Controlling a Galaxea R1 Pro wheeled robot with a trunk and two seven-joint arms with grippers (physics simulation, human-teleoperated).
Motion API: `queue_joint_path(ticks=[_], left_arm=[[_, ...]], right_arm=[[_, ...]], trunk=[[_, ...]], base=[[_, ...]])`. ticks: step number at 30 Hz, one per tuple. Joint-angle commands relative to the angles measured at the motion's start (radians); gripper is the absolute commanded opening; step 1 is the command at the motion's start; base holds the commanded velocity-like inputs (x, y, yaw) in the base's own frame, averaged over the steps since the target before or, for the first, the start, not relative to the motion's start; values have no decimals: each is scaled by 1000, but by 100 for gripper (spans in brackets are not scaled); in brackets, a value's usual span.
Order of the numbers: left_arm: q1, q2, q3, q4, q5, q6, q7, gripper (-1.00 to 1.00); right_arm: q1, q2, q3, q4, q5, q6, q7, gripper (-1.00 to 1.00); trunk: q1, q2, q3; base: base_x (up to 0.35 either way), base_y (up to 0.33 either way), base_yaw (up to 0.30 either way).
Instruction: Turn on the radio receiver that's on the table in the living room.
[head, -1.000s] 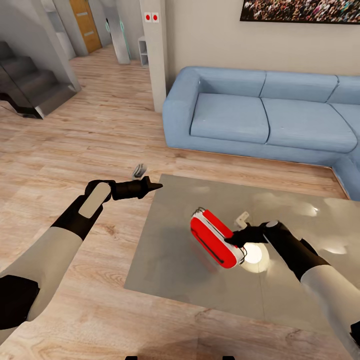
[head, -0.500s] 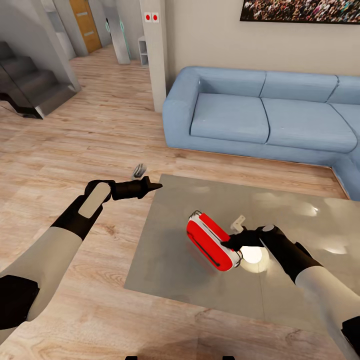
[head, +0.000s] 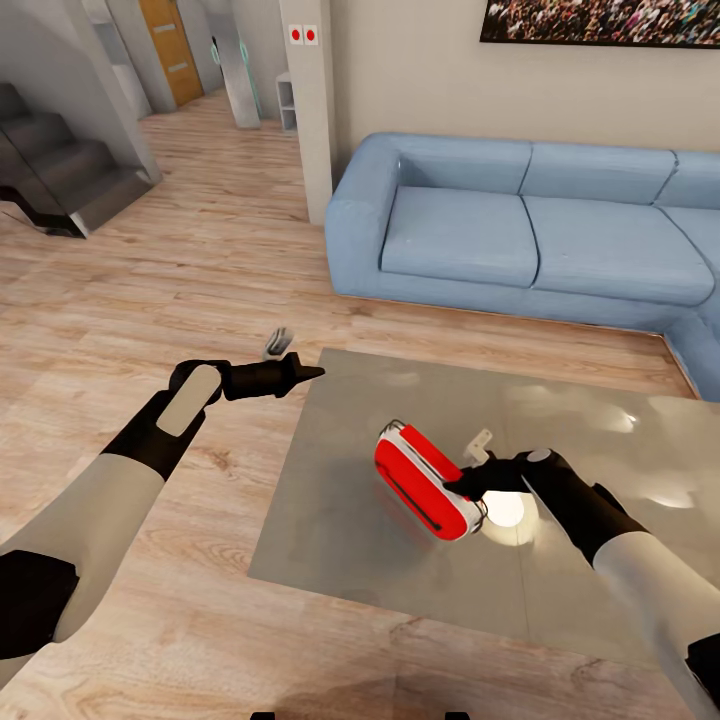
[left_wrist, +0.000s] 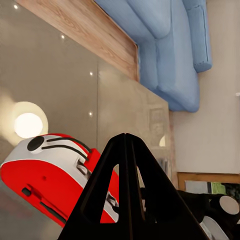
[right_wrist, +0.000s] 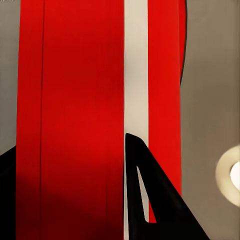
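**Radio receiver held in right gripper above glass table**

Radio receiver (head: 427, 482), a bright-red oblong with rounded ends, is held slantwise above the glossy grey-brown table (head: 340, 500) in the living room, toward the table's middle. In the head view the right gripper (head: 462, 485) holds the receiver by its long side, beside a round lamp reflection (head: 505, 510) on the glass. The right wrist view shows what the head camera cannot: the red casing (right_wrist: 75, 120) up close, smooth and matte, split by one long white stripe (right_wrist: 136, 75), with a black fingertip (right_wrist: 150, 200) lying against it. The second finger sits at the picture's dark edge, with the receiver between the two.

The left gripper (head: 300, 373) hangs over the table's corner, well apart from the receiver, its jaws pressed together to a point. Its wrist camera gives the receiver's grey-white end face (left_wrist: 55, 150), with black slots and a round black knob, which the head view barely resolves.

A blue sofa (head: 520, 230) with soft cushions stands beyond the table on the light wood plank floor (head: 150, 290). A small grey object (head: 277, 343) lies on the floor near the table's corner, too small to identify.
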Motion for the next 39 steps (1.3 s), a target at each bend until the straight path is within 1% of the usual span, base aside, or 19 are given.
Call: queue_joint_path(ticks=[1, 14, 16, 20, 33, 39], left_arm=[[0, 0, 0, 0, 0, 0, 0, -100], [0, -7, 0, 2, 0, -1, 1, -100], [3, 0, -6, -9, 0, -3, -3, -100], [3, 0, -6, -10, 0, -3, -2, -100], [3, 1, -6, -10, 0, -5, -3, -100], [3, 3, -6, -8, 0, -5, -3, -100]], right_arm=[[0, 0, -1, -1, -4, 1, 0, -100], [0, -6, -3, -4, -4, -1, 0, -100], [0, 1, 1, -9, 2, 8, 2, -100], [0, 1, 1, -9, 3, 8, 2, -100], [0, -3, 1, -21, 7, 72, 1, -100], [0, 2, 0, -37, 7, 92, -31, -100]], trunk=[[0, 0, 0], [0, 0, 0], [0, 0, 0], [0, 0, 0], [0, 0, 0], [0, 0, 0]], base=[[0, 0, 0], [0, 0, 0], [0, 0, 0], [0, 0, 0], [0, 0, 0], [0, 0, 0]])
